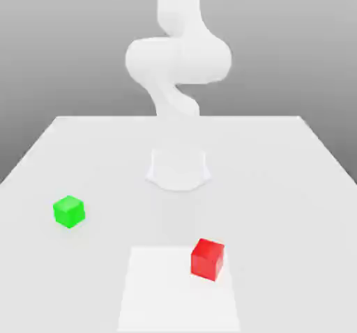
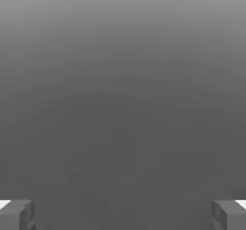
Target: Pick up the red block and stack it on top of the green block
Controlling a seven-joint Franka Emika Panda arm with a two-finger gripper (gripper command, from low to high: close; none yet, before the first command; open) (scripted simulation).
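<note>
Exterior view: the table, a broad, flat, matte white slab, is occupying most of the scene and is receding toward a plain grey backdrop. The white arm, smooth and rounded in its links, is rising from a circular base that is sitting at the middle of the table toward its far side. A slightly brighter rectangular patch is lying on the table surface at the near edge. The red block, a small matte cube with crisp edges, is resting on the table at the patch's corner toward the exterior view's right, slightly rotated so that two side faces are showing. The green block, a matte cube of about the same size, is sitting on bare table toward the exterior view's left, well apart from the red block and a little farther back. In the hand view, the gripper is standing fully spread, its two grey, square-tipped fingers showing far apart at opposite edges of the frame, with nothing between them and nothing being held.
</note>
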